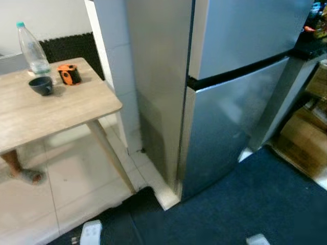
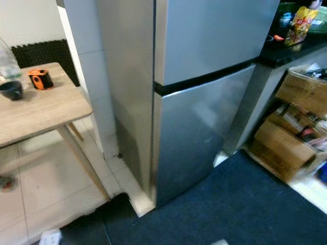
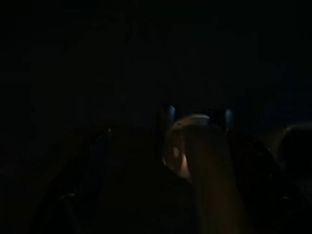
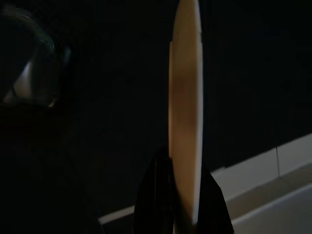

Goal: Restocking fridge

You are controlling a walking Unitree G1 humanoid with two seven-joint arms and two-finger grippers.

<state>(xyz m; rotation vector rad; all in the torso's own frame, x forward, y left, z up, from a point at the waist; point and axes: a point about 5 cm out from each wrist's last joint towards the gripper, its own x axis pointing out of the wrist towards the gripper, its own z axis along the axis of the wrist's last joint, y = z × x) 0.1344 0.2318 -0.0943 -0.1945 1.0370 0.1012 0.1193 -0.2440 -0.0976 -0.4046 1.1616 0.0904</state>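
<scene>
Fridge: straight ahead, a little to the right; both doors closed, upper door over lower, a dark seam between them; no handle to be made out.
Counter: pale wood, ahead on the left, just beside the fridge's tiled side wall.
Stock on counter: clear bottle with teal cap, upright, at the far edge; dark bowl just in front of it; orange tape measure beside the bowl.
Left claw: moving in shade; wide or narrow cannot be told.
Right claw: low and shaded, a pale thin strip rising along it; whether gripped cannot be told.
Key relation: bottle lies forward-left with long axis vertical, so probably nearer the left arm; fridge doors nearer the right arm.
Stage, as a judgement: early, nothing yet loaded, door to be opened first.
Nearby: cardboard boxes on the right; a person's foot under the counter.
</scene>
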